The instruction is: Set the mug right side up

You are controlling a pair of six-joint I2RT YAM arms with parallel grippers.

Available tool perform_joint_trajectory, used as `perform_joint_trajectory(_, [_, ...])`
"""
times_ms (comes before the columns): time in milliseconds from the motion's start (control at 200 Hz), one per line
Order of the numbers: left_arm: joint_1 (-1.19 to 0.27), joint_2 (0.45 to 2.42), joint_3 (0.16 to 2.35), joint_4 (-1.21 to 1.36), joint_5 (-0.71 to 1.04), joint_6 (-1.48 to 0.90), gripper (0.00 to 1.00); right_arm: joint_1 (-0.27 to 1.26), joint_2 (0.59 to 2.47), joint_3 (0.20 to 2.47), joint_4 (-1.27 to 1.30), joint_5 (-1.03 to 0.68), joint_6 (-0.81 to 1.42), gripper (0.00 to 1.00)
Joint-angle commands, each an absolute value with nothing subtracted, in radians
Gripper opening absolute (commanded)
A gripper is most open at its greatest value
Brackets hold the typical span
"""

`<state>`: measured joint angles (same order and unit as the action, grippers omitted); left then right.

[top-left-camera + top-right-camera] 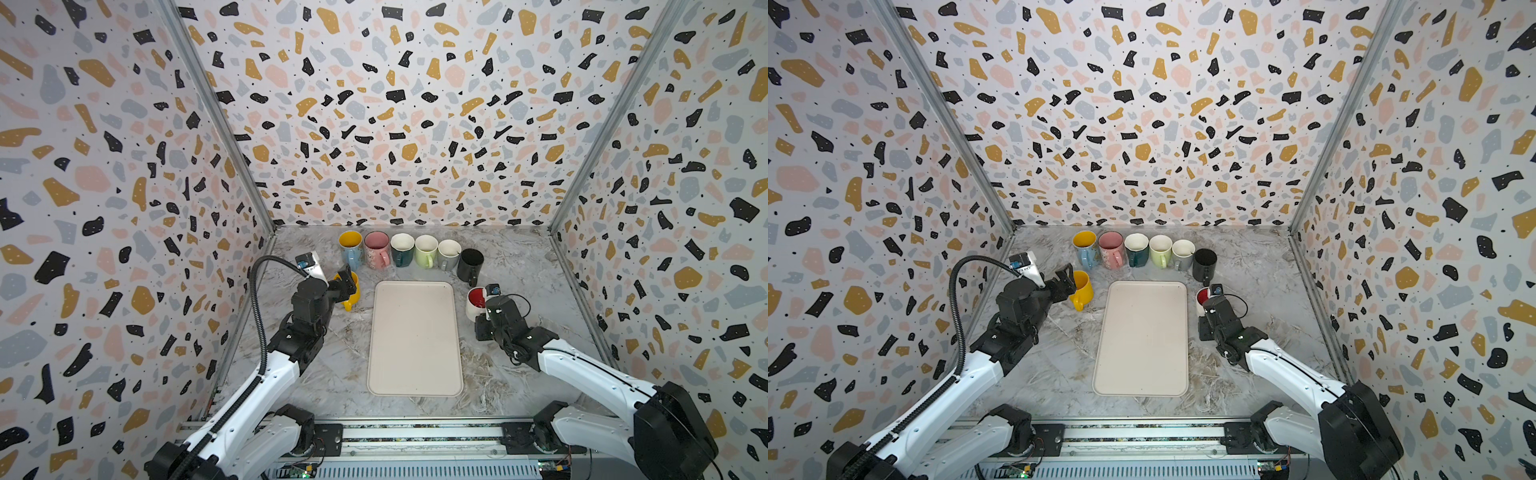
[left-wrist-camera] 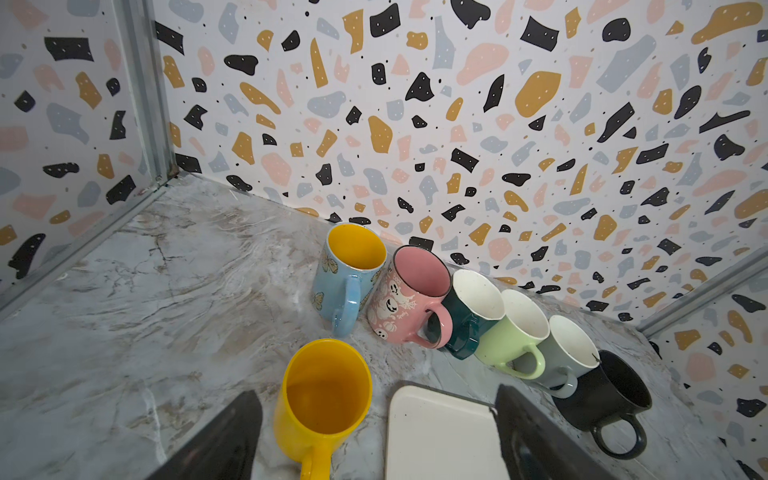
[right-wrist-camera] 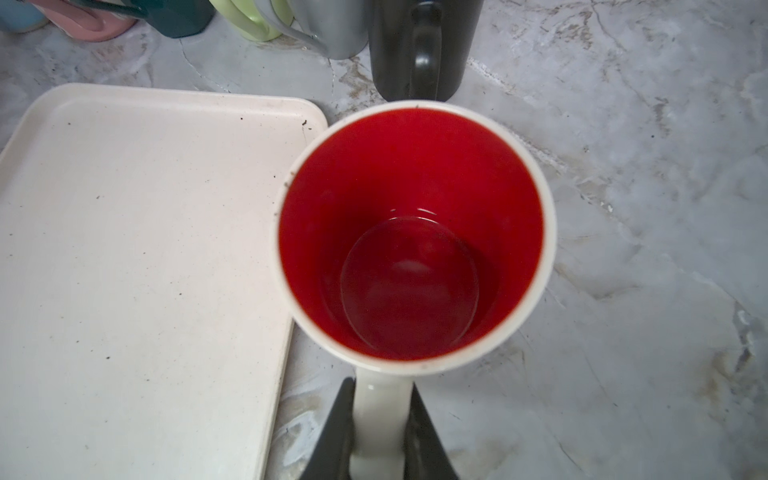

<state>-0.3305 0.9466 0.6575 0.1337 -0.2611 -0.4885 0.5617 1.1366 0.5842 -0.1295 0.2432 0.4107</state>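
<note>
Left arm reaches forward off the rail with the wrist turned in toward the tray (image 1: 415, 340). The left gripper (image 1: 1066, 279) hovers well above the worktop by the yellow mug (image 2: 324, 399), jaws spread wide, gripping nothing. That mug's mouth up on the worktop (image 1: 519, 266), just off the tray's far left corner, handle toward the near edge. Right arm lies low and stretched out, with the right gripper (image 3: 381, 399) down near the worktop and jaws pinched tight on the handle of the white mug (image 3: 409, 232). It's red inside and also mouth up, just beside the tray's far right corner. It's right in front of the black mug (image 1: 470, 264) that ends the row of 6 (image 1: 402, 249) along the back wall.
</note>
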Motion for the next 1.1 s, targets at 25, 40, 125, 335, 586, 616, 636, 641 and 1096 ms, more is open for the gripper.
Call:
perform_joint_trajectory(25, [-0.302,0.951,0.692,0.176,-0.173,-0.53,0.89,0.549,1.122,0.59,-0.001,0.253,0.417,0.0])
perform_joint_trajectory(40, [-0.298,0.952,0.691,0.177,-0.17,-0.531,0.89,0.548,1.125,0.589,0.002,0.249,0.417,0.0])
perform_joint_trajectory(125, [-0.285,0.958,0.685,0.179,-0.149,-0.541,0.89,0.54,1.14,0.584,0.024,0.226,0.422,0.0])
perform_joint_trajectory(335, [-0.265,0.968,0.677,0.193,-0.111,-0.563,0.9,0.53,1.168,0.565,0.067,0.214,0.434,0.0])
perform_joint_trajectory(586, [-0.254,0.969,0.672,0.216,-0.075,-0.569,0.9,0.52,1.179,0.54,0.106,0.208,0.442,0.0])
perform_joint_trajectory(616, [-0.252,0.968,0.67,0.223,-0.069,-0.572,0.9,0.519,1.18,0.537,0.111,0.204,0.443,0.0])
perform_joint_trajectory(636, [-0.25,0.967,0.667,0.225,-0.066,-0.575,0.9,0.517,1.183,0.536,0.114,0.201,0.444,0.0])
perform_joint_trajectory(641, [-0.251,0.967,0.667,0.225,-0.065,-0.575,0.9,0.517,1.183,0.535,0.115,0.201,0.444,0.0])
perform_joint_trajectory(1096, [-0.238,0.961,0.654,0.278,-0.019,-0.581,0.91,0.506,1.252,0.531,0.16,0.16,0.438,0.0])
